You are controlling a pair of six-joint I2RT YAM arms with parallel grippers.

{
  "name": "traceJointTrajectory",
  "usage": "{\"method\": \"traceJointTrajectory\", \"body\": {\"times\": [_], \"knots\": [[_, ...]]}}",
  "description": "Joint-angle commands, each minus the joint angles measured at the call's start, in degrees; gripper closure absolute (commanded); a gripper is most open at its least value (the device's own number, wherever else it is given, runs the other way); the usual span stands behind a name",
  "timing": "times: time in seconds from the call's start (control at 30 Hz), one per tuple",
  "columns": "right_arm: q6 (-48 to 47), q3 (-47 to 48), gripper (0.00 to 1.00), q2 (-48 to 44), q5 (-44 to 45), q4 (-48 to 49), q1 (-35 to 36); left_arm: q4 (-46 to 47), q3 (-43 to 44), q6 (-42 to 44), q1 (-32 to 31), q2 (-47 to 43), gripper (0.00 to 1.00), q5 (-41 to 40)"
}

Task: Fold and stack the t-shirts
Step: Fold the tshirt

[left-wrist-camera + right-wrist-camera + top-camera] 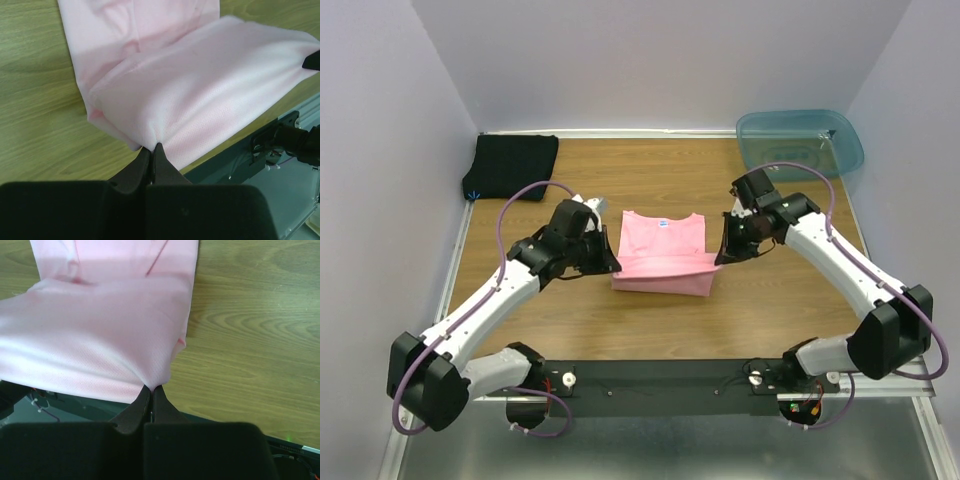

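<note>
The light pink t-shirt (663,252) lies in the middle of the table, its near part lifted and doubled over toward the neck. My left gripper (611,262) is shut on its left corner; in the left wrist view the fingertips (152,148) pinch the pink cloth (200,85). My right gripper (721,255) is shut on the right corner; in the right wrist view the gripper (151,388) pinches the cloth (100,335). The black t-shirt (513,166) lies folded at the far left corner of the table.
A translucent blue-green plastic bin (800,143) stands at the far right corner. The wooden table (650,330) ends at a black rail near the arm bases. White walls close in the left, back and right sides.
</note>
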Motion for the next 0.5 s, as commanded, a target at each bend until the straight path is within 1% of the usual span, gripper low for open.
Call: {"method": "traceJointTrajectory", "body": {"times": [0.0, 0.13, 0.37, 0.47], "knots": [[-1.63, 2.94, 0.99, -0.84, 3.93, -5.44, -0.34, -4.95, 2.29, 0.81, 0.48, -1.67, 1.00, -3.16], [-1.55, 4.87, 1.00, -0.93, 3.76, -6.32, -0.42, -6.26, 3.70, 1.07, 0.40, -1.93, 1.00, -2.81], [-1.98, 8.82, 1.00, -1.72, 3.49, -9.92, -0.42, -9.16, 3.61, 1.07, 0.40, -5.27, 1.00, -2.55], [-2.42, 11.28, 0.99, -0.76, 3.41, -10.19, -0.42, -9.00, 4.05, 1.42, 0.57, -4.58, 1.00, -2.46]]}}
